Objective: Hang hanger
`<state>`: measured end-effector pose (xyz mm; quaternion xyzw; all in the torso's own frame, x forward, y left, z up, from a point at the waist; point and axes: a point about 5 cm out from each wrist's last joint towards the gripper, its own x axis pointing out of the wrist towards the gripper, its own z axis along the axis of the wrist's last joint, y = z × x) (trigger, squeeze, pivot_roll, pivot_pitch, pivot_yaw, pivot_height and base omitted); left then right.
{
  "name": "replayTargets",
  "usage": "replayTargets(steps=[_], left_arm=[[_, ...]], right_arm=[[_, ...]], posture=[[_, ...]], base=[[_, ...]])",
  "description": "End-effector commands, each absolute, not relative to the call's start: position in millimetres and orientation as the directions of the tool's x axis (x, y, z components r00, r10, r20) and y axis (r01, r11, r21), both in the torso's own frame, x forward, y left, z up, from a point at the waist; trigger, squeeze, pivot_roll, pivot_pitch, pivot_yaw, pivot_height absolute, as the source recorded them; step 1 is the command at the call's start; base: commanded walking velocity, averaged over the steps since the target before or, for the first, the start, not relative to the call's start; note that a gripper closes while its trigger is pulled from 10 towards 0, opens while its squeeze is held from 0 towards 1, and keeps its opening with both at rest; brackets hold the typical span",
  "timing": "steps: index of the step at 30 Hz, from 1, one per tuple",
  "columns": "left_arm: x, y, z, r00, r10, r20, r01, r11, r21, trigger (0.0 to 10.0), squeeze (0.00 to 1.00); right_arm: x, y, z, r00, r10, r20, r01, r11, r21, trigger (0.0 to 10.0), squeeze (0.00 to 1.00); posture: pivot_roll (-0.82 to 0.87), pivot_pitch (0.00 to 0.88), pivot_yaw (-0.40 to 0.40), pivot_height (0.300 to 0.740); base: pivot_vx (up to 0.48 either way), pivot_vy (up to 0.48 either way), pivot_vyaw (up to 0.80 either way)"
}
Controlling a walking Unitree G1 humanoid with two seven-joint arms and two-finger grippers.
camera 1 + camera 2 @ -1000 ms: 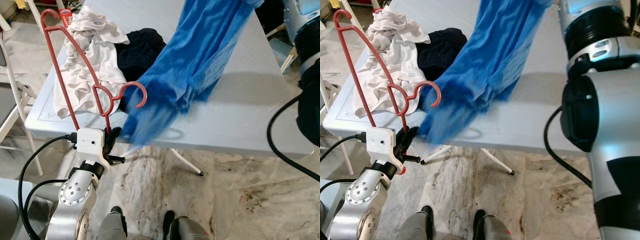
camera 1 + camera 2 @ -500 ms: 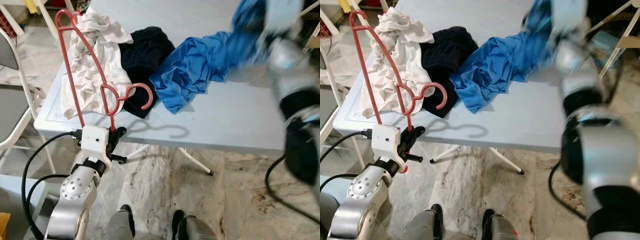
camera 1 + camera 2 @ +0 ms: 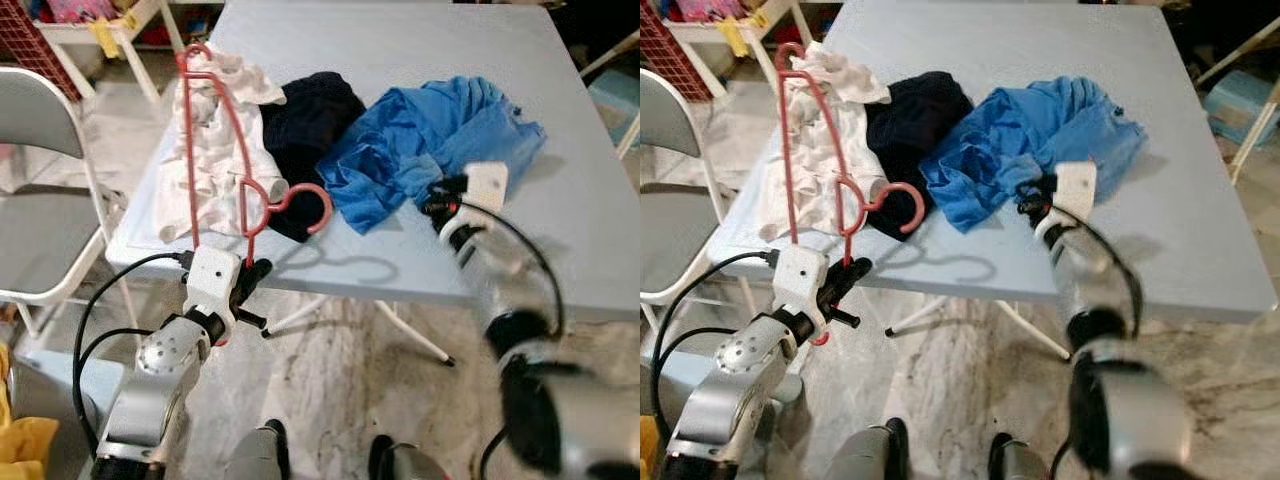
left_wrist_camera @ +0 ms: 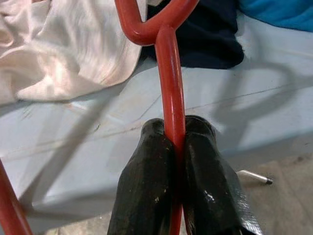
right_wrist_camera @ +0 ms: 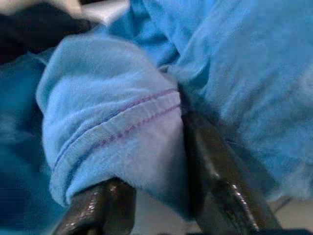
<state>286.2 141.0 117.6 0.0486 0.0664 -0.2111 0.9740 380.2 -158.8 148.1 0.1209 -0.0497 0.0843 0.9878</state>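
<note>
A red hanger [image 3: 240, 160] stands upright at the near left edge of the grey table [image 3: 570, 240], its hook [image 3: 312, 198] curling to the right. My left gripper [image 3: 250, 277] is shut on the hanger's lower stem, and the left wrist view shows both fingers [image 4: 146, 171] pinching the red bar [image 4: 168, 78]. A blue garment [image 3: 420, 140] lies crumpled on the middle of the table. My right gripper [image 3: 437, 205] sits at its near edge, and a hemmed fold of blue cloth [image 5: 112, 112] is caught between its fingers [image 5: 220, 181].
A white garment [image 3: 205, 140] and a dark navy one [image 3: 310, 110] lie on the table's left part, behind the hanger. A grey folding chair [image 3: 40, 160] stands to the left. Table legs [image 3: 410, 335] cross over the marble floor below.
My right arm has swung down from high up, and the blue garment it held aloft now lies on the table. The camera has shifted. The left gripper still holds the hanger.
</note>
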Motion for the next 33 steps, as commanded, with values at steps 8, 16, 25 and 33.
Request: replayTargets(steps=[8,16,25,33], left_arm=[[286.0,130.6,110.9,0.883,-0.437,-0.168,0.451,0.891,0.049,10.0,0.00],[287.8,130.4,108.1,0.914,-0.382,-0.137,0.390,0.920,0.034,10.0,0.00],[285.3,121.6,101.3,0.916,-0.377,-0.135,0.383,0.924,0.016,10.0,0.00],[288.7,117.4,101.1,0.916,-0.380,-0.128,0.386,0.922,0.022,10.0,0.00]], right_arm=[[355.8,-130.9,143.8,0.904,0.408,0.127,-0.423,0.894,0.145,10.0,1.00],[353.8,-147.1,225.4,0.844,0.375,0.383,-0.373,0.924,-0.083,10.0,1.00],[342.3,-124.6,224.5,0.808,0.579,0.111,-0.269,0.530,-0.804,10.0,1.00],[349.8,-136.1,218.8,0.821,0.570,-0.039,-0.392,0.512,-0.765,10.0,0.00]], posture=[[0.06,0.180,0.037,0.740],[0.05,0.173,-0.007,0.740],[0.02,0.170,-0.032,0.740],[0.02,0.159,-0.036,0.740]], base=[[0.000,0.000,0.00],[0.000,0.000,0.00],[0.000,0.000,0.00],[0.000,0.000,0.00]])
